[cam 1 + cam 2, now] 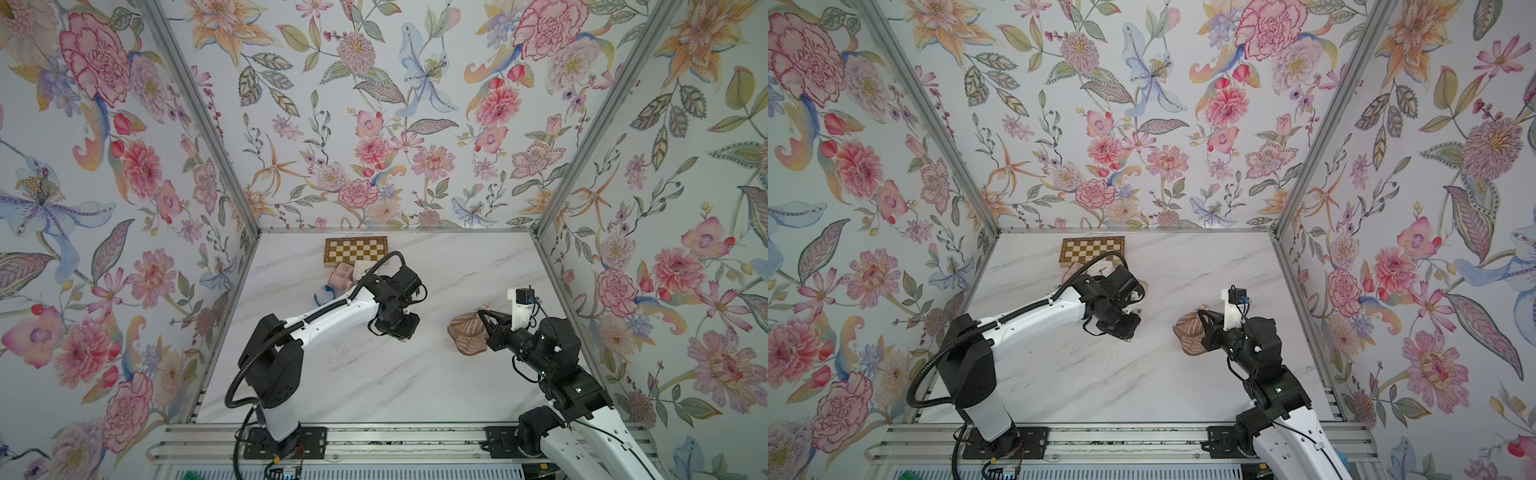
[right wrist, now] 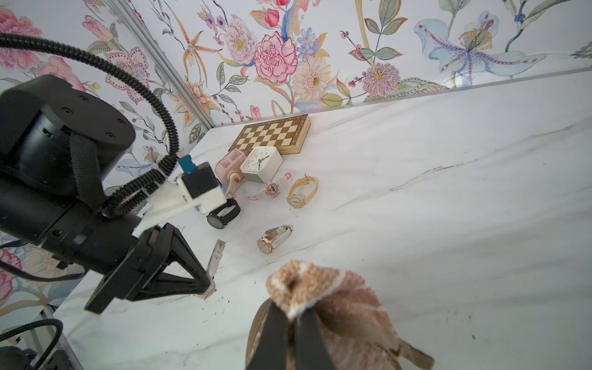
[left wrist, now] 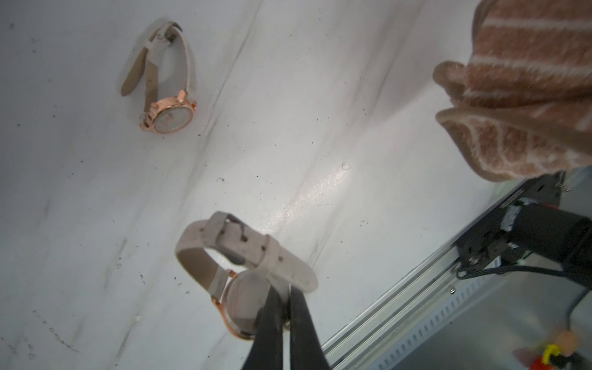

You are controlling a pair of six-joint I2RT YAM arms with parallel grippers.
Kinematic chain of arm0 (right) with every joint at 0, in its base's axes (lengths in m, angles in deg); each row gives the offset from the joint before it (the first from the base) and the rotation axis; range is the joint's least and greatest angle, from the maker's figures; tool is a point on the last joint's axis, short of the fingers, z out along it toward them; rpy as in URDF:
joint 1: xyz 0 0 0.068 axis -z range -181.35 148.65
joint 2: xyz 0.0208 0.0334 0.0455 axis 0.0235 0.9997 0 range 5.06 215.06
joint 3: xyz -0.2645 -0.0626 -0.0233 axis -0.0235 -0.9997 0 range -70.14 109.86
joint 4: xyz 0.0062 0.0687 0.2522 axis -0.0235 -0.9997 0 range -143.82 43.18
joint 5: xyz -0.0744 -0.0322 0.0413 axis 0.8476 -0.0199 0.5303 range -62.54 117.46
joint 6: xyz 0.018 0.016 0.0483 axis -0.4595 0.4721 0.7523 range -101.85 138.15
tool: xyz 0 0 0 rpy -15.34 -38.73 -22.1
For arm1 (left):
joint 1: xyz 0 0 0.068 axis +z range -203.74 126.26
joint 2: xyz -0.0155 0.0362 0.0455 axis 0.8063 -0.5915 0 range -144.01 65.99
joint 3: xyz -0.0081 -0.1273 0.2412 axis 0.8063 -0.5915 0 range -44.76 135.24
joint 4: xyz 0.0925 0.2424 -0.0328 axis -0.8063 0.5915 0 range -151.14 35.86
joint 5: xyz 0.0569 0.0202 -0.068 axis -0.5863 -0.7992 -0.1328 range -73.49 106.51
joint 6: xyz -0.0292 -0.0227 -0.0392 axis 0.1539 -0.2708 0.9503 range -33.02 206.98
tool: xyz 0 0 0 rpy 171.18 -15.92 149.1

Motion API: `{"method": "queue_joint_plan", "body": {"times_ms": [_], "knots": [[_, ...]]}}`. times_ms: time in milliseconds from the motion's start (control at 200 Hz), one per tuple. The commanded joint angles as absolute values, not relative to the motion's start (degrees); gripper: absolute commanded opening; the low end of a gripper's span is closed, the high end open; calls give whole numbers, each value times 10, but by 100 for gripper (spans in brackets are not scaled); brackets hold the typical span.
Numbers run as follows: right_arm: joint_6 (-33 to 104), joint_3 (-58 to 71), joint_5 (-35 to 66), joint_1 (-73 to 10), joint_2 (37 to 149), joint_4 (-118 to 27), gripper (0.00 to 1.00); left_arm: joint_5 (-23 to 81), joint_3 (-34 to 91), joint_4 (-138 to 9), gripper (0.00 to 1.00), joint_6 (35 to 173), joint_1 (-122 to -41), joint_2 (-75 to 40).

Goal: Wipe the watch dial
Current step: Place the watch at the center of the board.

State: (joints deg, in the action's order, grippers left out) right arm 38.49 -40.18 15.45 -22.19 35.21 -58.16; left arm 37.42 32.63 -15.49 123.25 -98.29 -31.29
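Pinched tight in the left gripper point(image 3: 286, 299): round rose-gold watch on a pale beige strap point(image 3: 243, 298), low over the white marble tabletop point(image 3: 352, 96). Clenched in the right gripper point(image 2: 291, 310): brown striped terry cloth point(image 2: 320, 288). Looks light, fragile-faced, floppy-strapped; best held by the rigid case.

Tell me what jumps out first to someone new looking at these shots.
The loud flower wallpaper on all three walls comes first. Next, the left gripper shut on a pale-strapped watch, and the right gripper shut on a striped brown cloth. Near the back wall sit a chessboard, a white clock and loose watches.
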Motion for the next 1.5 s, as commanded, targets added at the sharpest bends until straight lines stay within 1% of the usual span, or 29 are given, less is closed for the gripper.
{"method": "queue_joint_plan", "body": {"times_ms": [0,90,165,300,440,450,581,831,866,976,1036,1151,1181,1291,1356,1496], "knots": [[376,-380,153,-219,347,-582,0,444,217,-297,0,1435,-929,-244],[378,-380,153,-218,348,-583,0,449,135,-375,0,1538,-906,-181],[379,-380,153,-218,349,-582,0,444,111,-383,0,1568,-901,-173],[379,-381,152,-219,349,-582,0,439,113,-337,0,1558,-893,-200],[379,-385,153,-218,348,-580,0,450,82,-336,0,1549,-894,-231],[379,-386,153,-219,349,-580,0,448,82,-333,0,1545,-893,-247],[378,-386,151,-219,350,-579,0,435,82,-302,0,1516,-891,-292],[371,-391,156,-219,351,-578,0,436,104,-300,0,1488,-890,-352],[371,-391,155,-219,351,-578,0,434,112,-295,5,1481,-889,-360],[371,-393,155,-219,352,-577,0,431,140,-273,26,1454,-888,-385],[371,-393,155,-219,352,-577,0,425,156,-253,34,1437,-888,-394],[370,-393,156,-219,353,-577,0,386,195,-199,37,1386,-889,-406],[370,-393,156,-220,353,-577,0,372,209,-179,39,1367,-890,-411],[372,-393,155,-219,354,-577,0,341,244,-125,39,1301,-893,-426],[373,-394,155,-219,354,-576,0,321,254,-100,41,1266,-897,-433],[379,-398,154,-220,353,-575,0,281,249,-80,41,1225,-911,-435]]}}
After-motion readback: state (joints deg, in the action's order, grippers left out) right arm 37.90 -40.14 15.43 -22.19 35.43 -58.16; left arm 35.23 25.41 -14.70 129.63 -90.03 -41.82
